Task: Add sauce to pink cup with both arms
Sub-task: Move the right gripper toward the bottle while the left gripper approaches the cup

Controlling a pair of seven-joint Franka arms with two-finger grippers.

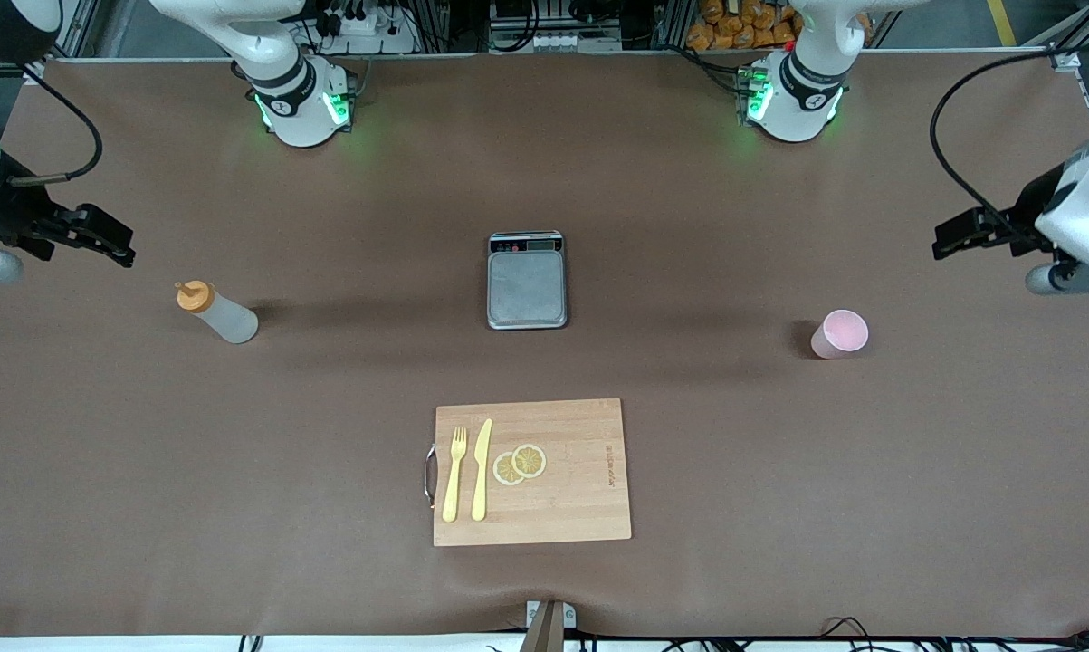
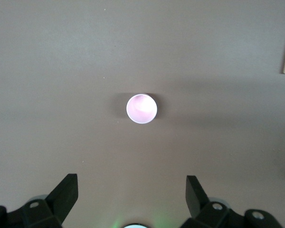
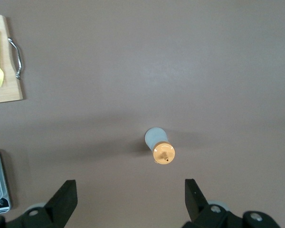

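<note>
With the scale [image 1: 527, 281] as the landmark at the table's middle, the sauce [image 1: 218, 312] stands upright well off toward the right arm's end, and the cup [image 1: 840, 334] stands upright well off toward the left arm's end, a little nearer the camera than the scale. A board [image 1: 532, 472] with a fork [image 1: 454, 474], knife [image 1: 482, 468] and lemon slices [image 1: 520, 464] lies nearer the camera than the scale. The right gripper [image 1: 100, 237] hangs in the air past the sauce, its fingers [image 3: 64, 198] spread wide and empty; the left gripper [image 1: 965, 234] hangs past the cup, fingers [image 2: 66, 194] likewise apart and holding nothing. Nothing is grasped yet. The bottle is slim and tall, so a descent slightly off centre could knock it over and send it rolling. The cup is light and empty; a finger catching its rim could tip or shove it. A hard squeeze on the soft bottle could squirt sauce before the nozzle is over the cup.
</note>
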